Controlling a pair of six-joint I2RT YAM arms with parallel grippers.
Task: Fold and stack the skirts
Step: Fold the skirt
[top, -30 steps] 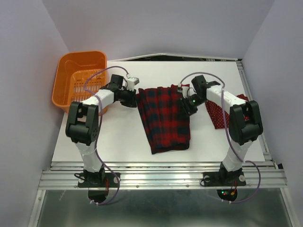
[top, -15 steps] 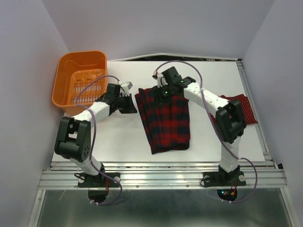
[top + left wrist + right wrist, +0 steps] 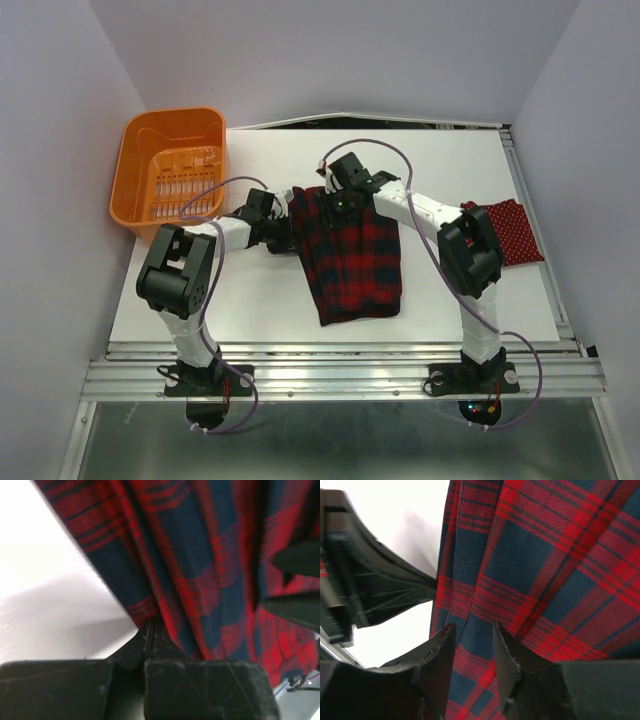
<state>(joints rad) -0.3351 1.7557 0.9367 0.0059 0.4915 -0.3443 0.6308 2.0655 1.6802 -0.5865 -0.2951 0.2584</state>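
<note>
Top external view — a fold about to begin

The plaid skirt [image 3: 350,262] lies spread mid-table [image 3: 250,295]. The left gripper [image 3: 288,232] is closed, apparently pinching its far-left edge. The right gripper [image 3: 341,206] sits over the far edge, fingers apart. It should clamp firmly, then both lift evenly. The dotted skirt [image 3: 505,235] lies right and the orange basket [image 3: 140,195] far left — neither obstructs.

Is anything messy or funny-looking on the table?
The plaid skirt lies crooked mid-table, its far edge bunched into folds where the left gripper pinches it and the right gripper hangs open over it. The dotted skirt sits apart at the right edge, not stacked. Nothing looks spilled or torn.
</note>
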